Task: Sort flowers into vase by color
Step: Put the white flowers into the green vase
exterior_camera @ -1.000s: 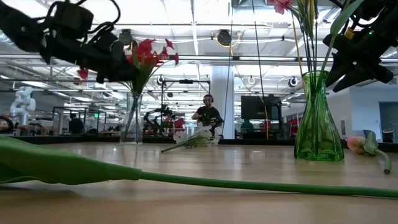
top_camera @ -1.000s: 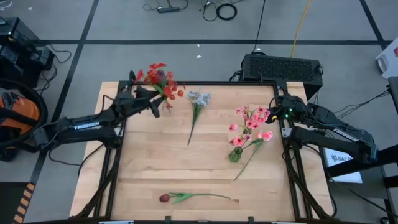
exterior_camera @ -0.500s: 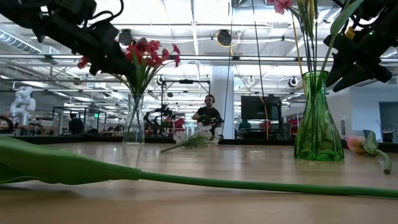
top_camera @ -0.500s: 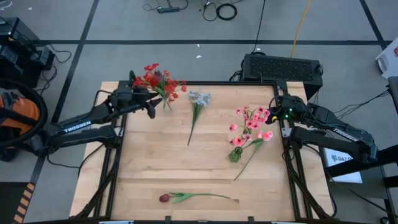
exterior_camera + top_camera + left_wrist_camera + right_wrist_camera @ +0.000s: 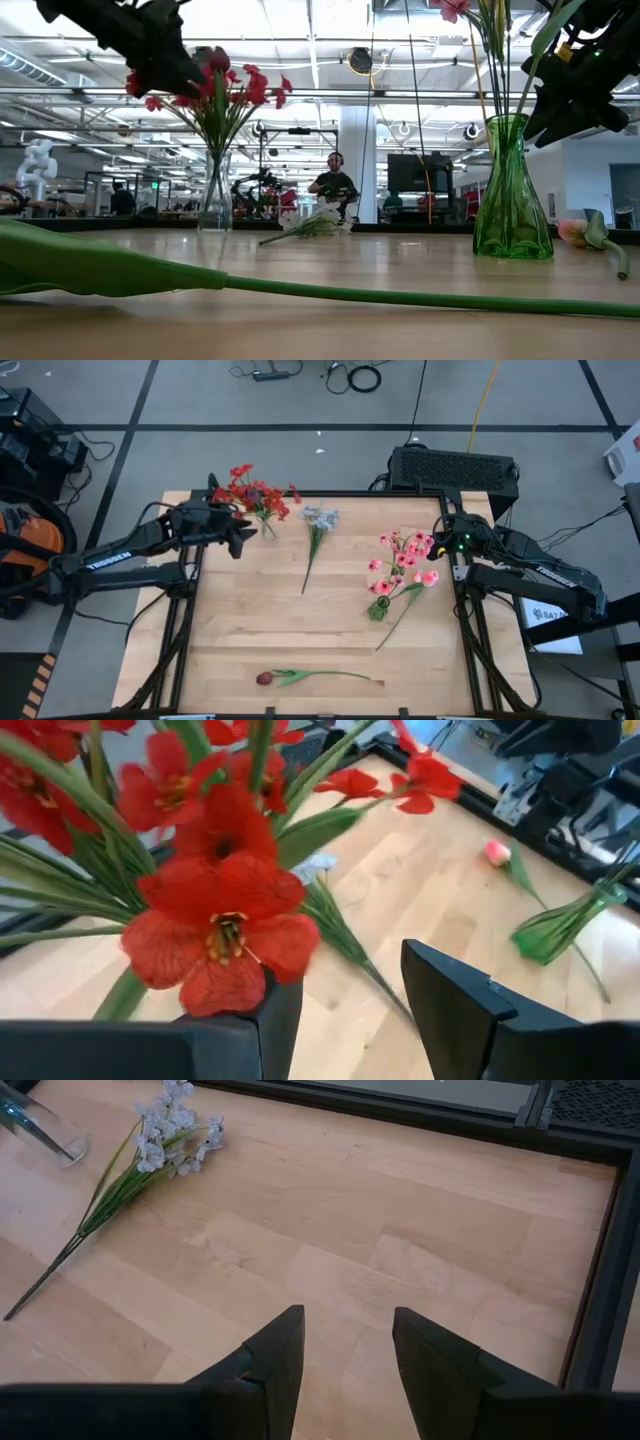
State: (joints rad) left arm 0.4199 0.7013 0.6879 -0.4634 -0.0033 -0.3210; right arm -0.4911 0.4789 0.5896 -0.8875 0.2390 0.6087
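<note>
Red flowers [image 5: 258,495] stand in a clear vase [image 5: 215,195] at the table's far left. My left gripper [image 5: 238,540] hangs open just on their near-left side; in its wrist view the red blossoms [image 5: 215,915] fill the space right in front of its fingers. Pink flowers [image 5: 405,552] stand in a green vase [image 5: 511,200] at the right, and one pink flower [image 5: 428,578] lies beside it. A grey-blue bunch [image 5: 318,520] lies flat at the far middle. A dark red tulip [image 5: 265,678] lies near the front edge. My right gripper [image 5: 436,550] waits open at the far right.
A black frame [image 5: 330,493] edges the wooden table. A black box [image 5: 455,468] sits behind the far right corner. Bare wood lies between the grey-blue bunch and the tulip, and in front of the right fingers [image 5: 265,1355].
My left gripper has risen and drawn back toward the table's left edge, away from the red flowers, with its fingers open throughout. The red bunch has swung a little and now stands spread in its clear vase.
</note>
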